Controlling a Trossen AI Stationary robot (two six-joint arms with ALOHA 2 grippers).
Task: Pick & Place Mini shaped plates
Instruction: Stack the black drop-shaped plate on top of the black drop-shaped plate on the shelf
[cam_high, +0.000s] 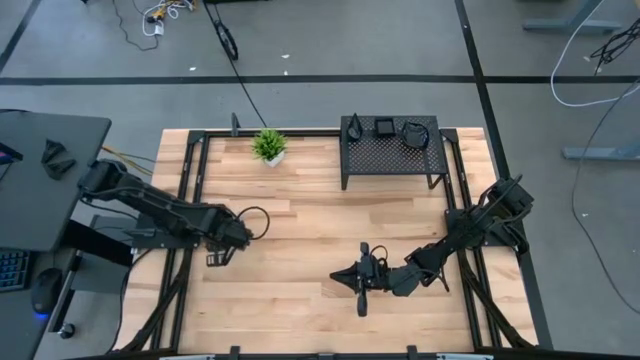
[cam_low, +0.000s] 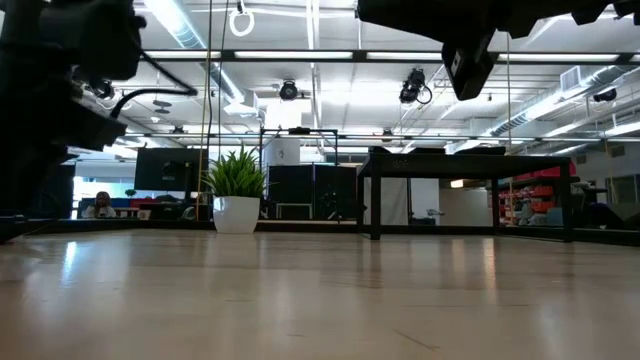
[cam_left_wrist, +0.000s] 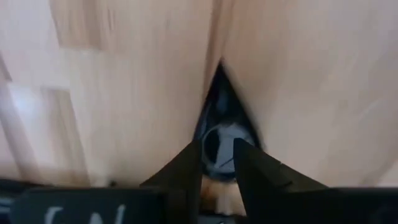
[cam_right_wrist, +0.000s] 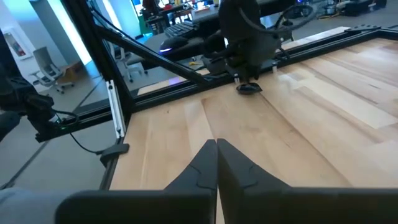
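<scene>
Teardrop plate (cam_left_wrist: 219, 138) under left jaws, tip forward

bright overhead strip lights | table (cam_low: 320, 290) glare | left wrist blurred

The table (cam_high: 300, 200) is a light wood-plank surface bordered by a dark metal frame. A small green potted plant (cam_high: 268, 146) stands near the far edge. Beside it stands a black perforated rack (cam_high: 390, 155), carrying three mini shaped plates (cam_high: 384, 128).
</scene>
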